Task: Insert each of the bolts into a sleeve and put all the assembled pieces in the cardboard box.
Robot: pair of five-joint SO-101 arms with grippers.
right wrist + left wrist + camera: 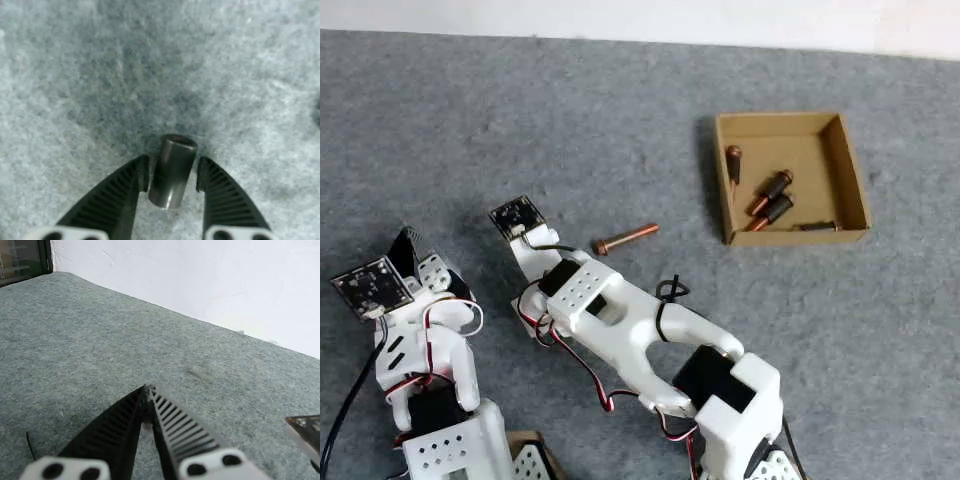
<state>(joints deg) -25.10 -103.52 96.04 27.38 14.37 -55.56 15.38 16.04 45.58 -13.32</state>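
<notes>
No writing, number, label or sign can be read here: the cardboard box (798,237) shows plain brown walls, and any print on the small circuit boards (372,286) at the arms' wrists is too small to tell

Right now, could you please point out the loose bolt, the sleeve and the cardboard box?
loose bolt (626,238), high view, middle of its shank.
sleeve (172,170), right wrist view, middle of its side.
cardboard box (798,236), high view, rim of its near wall.
</notes>
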